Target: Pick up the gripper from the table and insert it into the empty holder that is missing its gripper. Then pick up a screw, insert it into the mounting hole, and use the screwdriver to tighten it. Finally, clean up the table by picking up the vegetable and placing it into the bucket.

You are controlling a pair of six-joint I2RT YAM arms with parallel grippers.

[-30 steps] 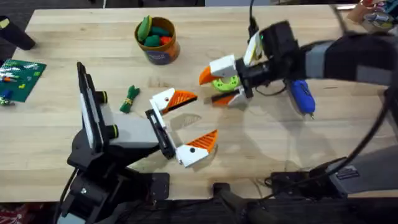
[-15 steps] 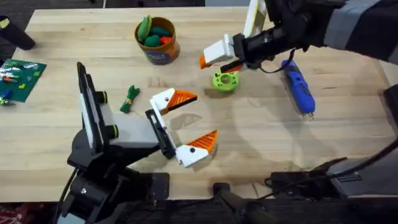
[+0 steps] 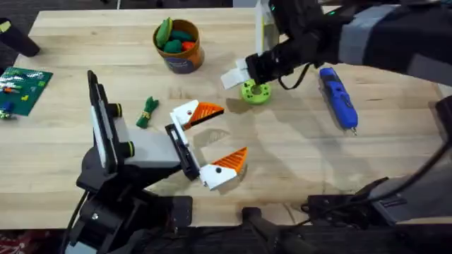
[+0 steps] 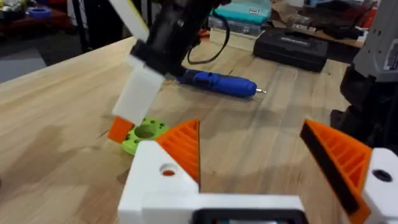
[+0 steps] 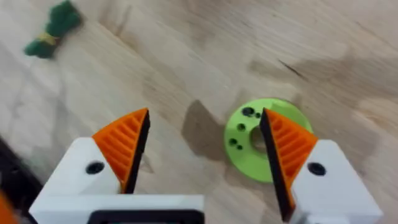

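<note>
My right gripper point(image 3: 242, 76) hangs open just above a green disc point(image 3: 256, 92) with small holes; in the right wrist view the disc point(image 5: 249, 146) lies under the right orange pad, nothing between the fingers. My left gripper point(image 3: 212, 139) rests open near the table's middle, both orange ribbed pads in place. The blue screwdriver point(image 3: 339, 97) lies on the table to the right. The dark-green vegetable point(image 3: 147, 111) lies left of the left gripper. The orange-brown bucket point(image 3: 178, 49) stands at the back. A loose gripper finger and a screw are out of view.
The bucket holds several green and orange toy vegetables. A green circuit board point(image 3: 22, 88) lies at the left edge and a black object point(image 3: 18, 39) at the far left corner. Bare wood stretches between the left gripper and the screwdriver.
The right gripper has swung toward the back of the table and tipped downward. The disc stayed put. The left arm has not moved.
</note>
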